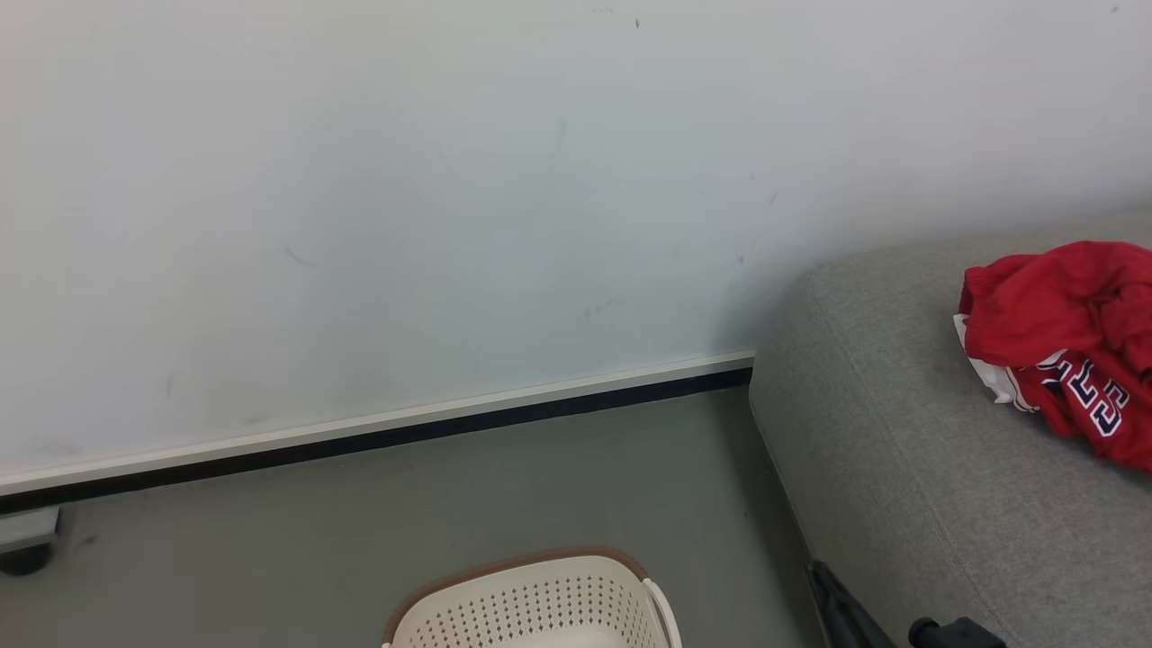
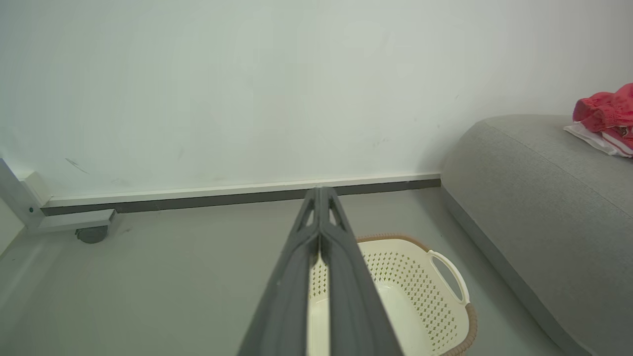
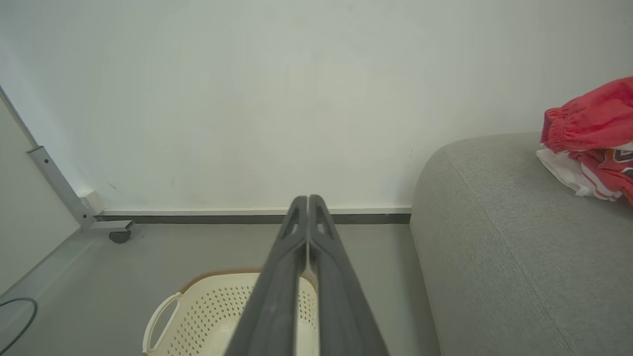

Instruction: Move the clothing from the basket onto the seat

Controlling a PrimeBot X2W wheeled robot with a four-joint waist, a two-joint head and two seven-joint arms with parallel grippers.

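The clothing (image 1: 1062, 333) lies bunched on the seat (image 1: 900, 468) at the right: red garments with white trim, one with navy-and-white lettering. The cream basket (image 1: 531, 603) with its brown rim stands on the floor at the bottom centre, left of the seat, and the part of its inside that shows is bare plastic. In the left wrist view my left gripper (image 2: 320, 193) is shut with nothing in it, above the basket (image 2: 420, 291). My right gripper (image 3: 307, 200) is likewise shut on nothing to the right of the basket (image 3: 217, 311). The clothing (image 3: 588, 133) lies far to its right on the seat (image 3: 519, 257).
A white wall with a dark skirting line runs behind everything. A metal frame foot with a caster (image 2: 91, 233) stands at the far left by the wall. A dark cable (image 3: 20, 321) curves on the grey floor at the left. Open floor lies between basket and wall.
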